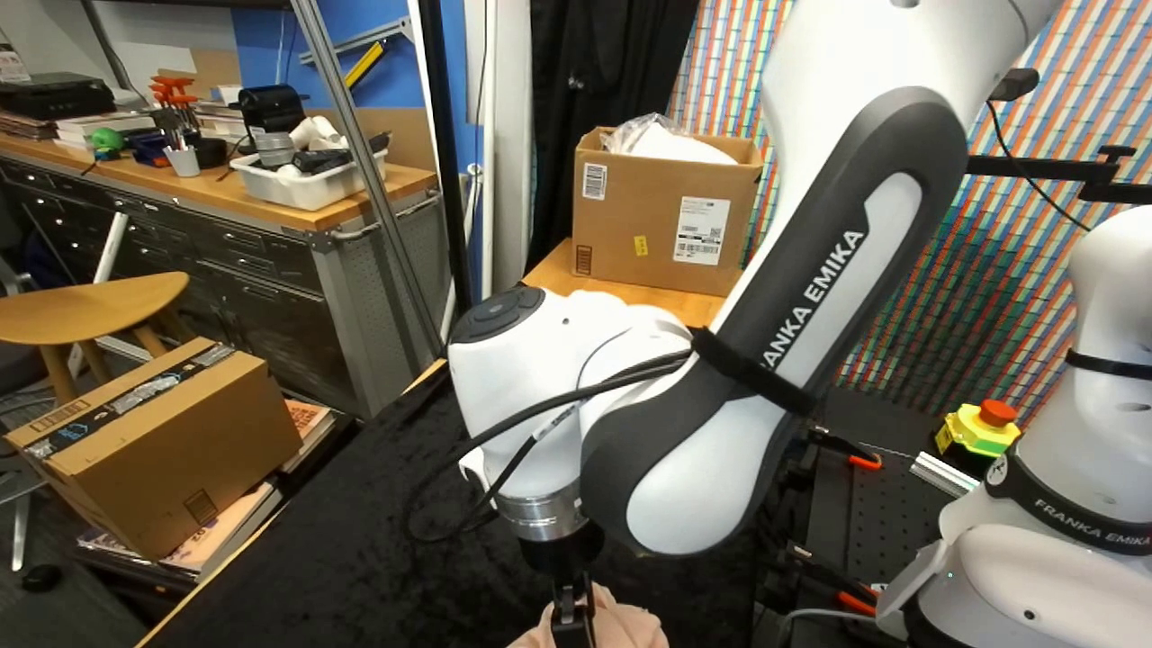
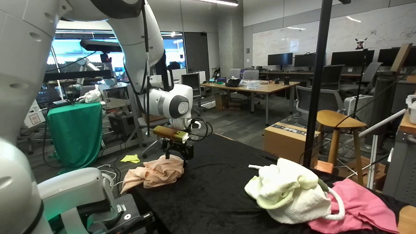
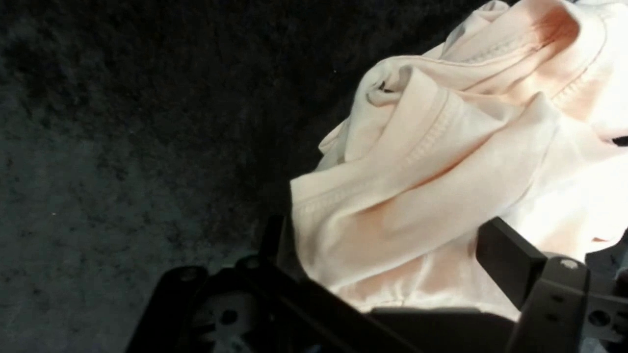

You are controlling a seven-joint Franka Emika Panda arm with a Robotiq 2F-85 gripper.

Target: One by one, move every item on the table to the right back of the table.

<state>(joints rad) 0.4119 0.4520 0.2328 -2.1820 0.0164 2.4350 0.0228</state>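
"Where's the hand?"
"Down at the peach cloth, unclenched: its fingers stand wide apart, with the peach cloth's folds between them."
"And under the peach cloth?"
"The black table."
"The other things?"
"Well apart from the peach cloth: the pale cloth bundle, white rope and, farthest from it, the pink cloth."

A whiteboard lines the wall — dark monitors before it; a wooden stool stands nearer.
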